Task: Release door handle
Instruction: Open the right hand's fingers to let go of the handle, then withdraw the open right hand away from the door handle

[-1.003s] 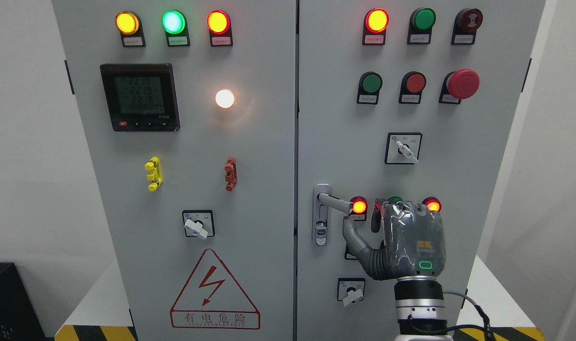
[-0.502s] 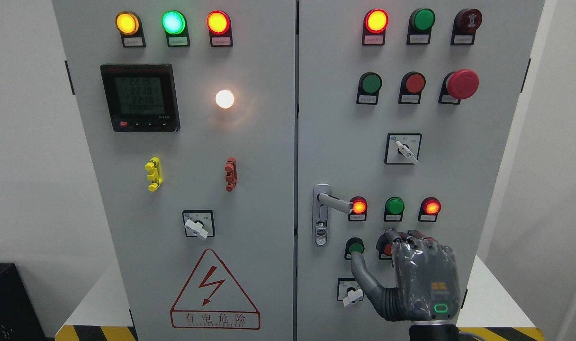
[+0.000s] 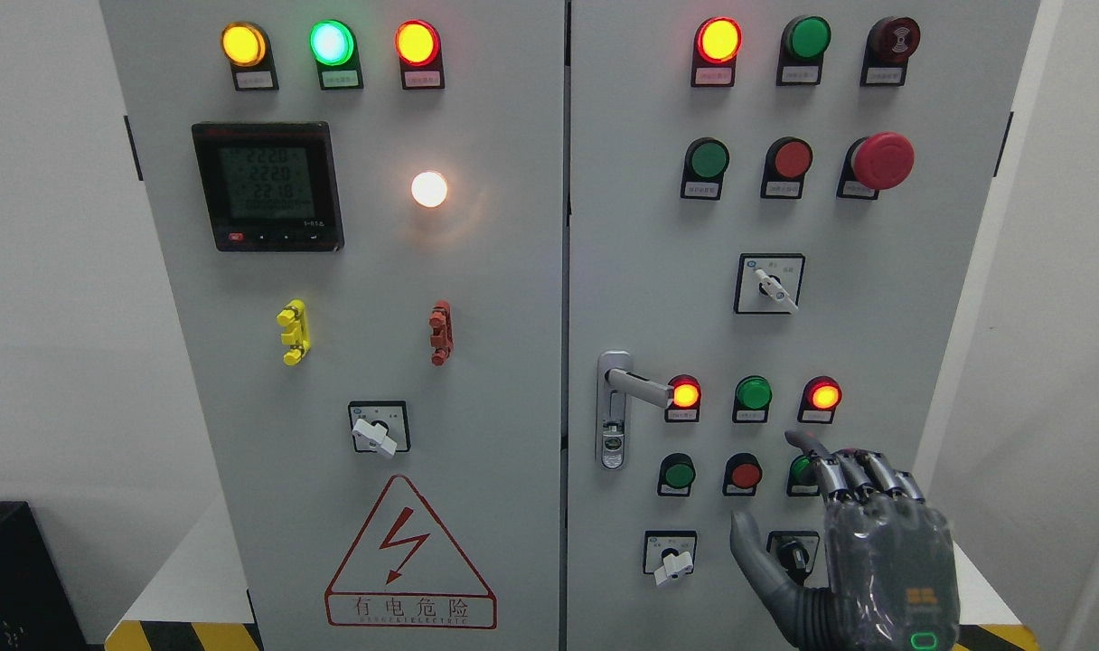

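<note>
My right robot hand (image 3: 861,542) hangs low right w/ fingers loosely spread, holding nothing. Door handle (image 3: 638,387) sits on the right cabinet door's left edge, well apart. Looks like stiff, slick metal imo; grab the lever's free end.
</note>
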You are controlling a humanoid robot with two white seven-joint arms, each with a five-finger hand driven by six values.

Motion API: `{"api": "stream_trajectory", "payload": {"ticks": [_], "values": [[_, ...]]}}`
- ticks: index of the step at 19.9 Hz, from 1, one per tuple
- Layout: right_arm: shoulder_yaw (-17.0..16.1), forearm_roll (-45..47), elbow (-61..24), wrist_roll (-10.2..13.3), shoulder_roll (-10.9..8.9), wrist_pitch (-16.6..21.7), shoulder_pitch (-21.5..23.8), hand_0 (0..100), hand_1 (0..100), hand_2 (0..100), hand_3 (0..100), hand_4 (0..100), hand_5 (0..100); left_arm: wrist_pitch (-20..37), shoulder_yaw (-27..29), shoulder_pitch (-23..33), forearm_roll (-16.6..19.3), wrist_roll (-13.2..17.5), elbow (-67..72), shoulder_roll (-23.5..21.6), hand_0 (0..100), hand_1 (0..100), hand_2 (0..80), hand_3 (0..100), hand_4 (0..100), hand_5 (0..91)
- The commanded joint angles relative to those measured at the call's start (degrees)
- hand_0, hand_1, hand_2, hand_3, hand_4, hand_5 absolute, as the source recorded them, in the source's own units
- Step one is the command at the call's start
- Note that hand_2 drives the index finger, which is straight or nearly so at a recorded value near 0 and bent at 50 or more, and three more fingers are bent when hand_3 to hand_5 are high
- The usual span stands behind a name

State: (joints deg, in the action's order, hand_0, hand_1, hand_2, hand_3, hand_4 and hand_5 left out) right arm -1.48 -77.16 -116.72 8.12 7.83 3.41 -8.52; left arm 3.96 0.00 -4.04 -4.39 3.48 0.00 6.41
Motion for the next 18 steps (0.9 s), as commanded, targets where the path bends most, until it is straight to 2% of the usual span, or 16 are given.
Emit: {"api": "stream_trajectory", "payload": {"ticks": [1, 18], "values": [[-3.00, 0.70, -2.98, 0.05, -0.09, 0.11, 0.26, 32, 25, 0, 0, 0, 0, -0.01, -1.14, 0.00, 0.00, -0.13, -0.97, 0.00, 0, 0, 2.5, 8, 1, 0.0], [-0.28, 2.98, -2.98, 0.14, -0.09, -0.07, -0.36, 32, 25, 0, 0, 0, 0, -0.01, -1.14, 0.00, 0.00, -0.13, -0.97, 0.00, 0, 0, 2.3, 9, 1, 0.0]]}}
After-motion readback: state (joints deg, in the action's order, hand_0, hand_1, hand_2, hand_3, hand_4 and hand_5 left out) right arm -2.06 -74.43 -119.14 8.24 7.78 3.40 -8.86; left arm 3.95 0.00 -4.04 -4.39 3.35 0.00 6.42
